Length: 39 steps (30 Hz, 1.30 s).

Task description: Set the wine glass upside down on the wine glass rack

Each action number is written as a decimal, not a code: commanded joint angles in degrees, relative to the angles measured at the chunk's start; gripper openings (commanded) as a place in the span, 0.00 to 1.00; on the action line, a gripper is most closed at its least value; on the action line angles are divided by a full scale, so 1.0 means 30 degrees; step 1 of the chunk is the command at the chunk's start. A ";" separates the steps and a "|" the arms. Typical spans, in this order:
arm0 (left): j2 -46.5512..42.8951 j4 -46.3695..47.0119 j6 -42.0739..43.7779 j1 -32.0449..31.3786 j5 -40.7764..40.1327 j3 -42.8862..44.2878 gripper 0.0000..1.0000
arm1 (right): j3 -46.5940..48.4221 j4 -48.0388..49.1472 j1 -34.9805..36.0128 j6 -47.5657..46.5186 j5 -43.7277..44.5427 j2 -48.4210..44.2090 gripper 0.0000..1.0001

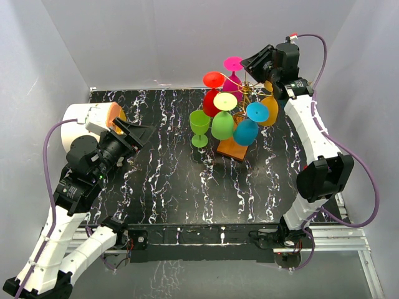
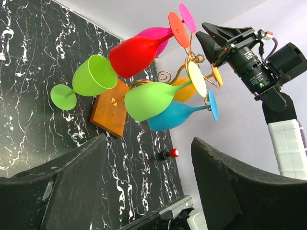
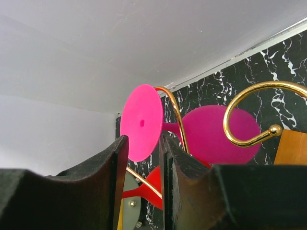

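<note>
Right claw beside pink wine glass foot

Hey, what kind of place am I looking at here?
Probably a robot lab test cell: plain grey walls box in a black marbled table, with the left arm and right arm mounted on an aluminium frame at its edge.

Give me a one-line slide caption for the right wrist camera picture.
The right hand frames the foot of the pink wine glass, hung inverted on the wine glass rack.
</note>
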 commanded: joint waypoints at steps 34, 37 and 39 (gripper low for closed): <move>1.5453 -0.0018 0.4935 -0.0142 0.3550 0.6301 0.67 | -1.6321 0.4190 -0.0126 -0.8575 -0.4780 -2.2846 0.74; 1.7329 -0.0201 0.5789 -0.0171 0.2628 0.7646 0.59 | -1.6831 0.3600 -0.0112 -0.8398 -0.4604 -2.3567 0.75; 1.8567 -0.0883 0.6492 -0.0185 0.2068 0.8582 0.56 | -1.6999 0.3378 -0.0146 -0.8248 -0.4608 -2.3682 0.76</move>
